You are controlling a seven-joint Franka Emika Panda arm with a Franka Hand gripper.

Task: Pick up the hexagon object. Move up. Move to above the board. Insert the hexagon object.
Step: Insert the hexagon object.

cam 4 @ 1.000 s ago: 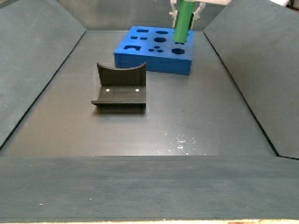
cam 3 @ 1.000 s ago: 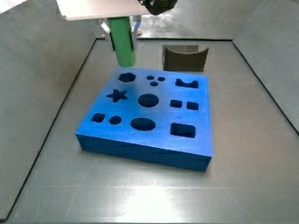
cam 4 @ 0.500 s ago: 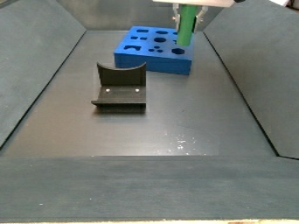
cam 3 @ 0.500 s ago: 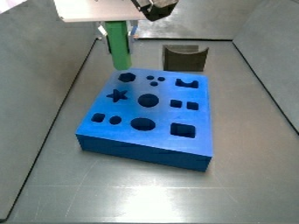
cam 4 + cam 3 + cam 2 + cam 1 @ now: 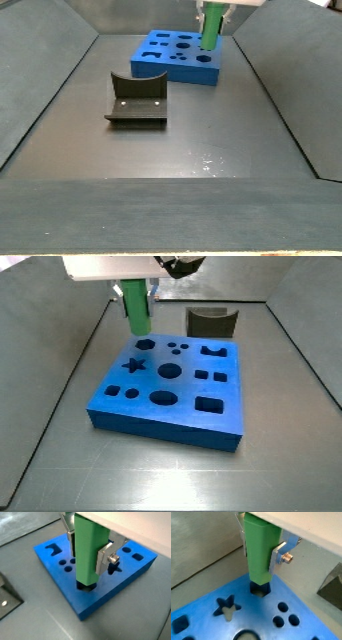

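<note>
Over the last second your gripper has carried the hexagon object, clamped upright between its closed fingers, sideways to the board corner hole directly beneath; its tip appears just above the mouth, so insertion remains. The fixture stands well clear, obstructing nothing.

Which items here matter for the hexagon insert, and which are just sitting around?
Part of the job:
- hexagon object, held upright over a corner hole
- gripper, shut on it above the board
- board

Lying about:
- fixture, on the floor apart from the board
</note>
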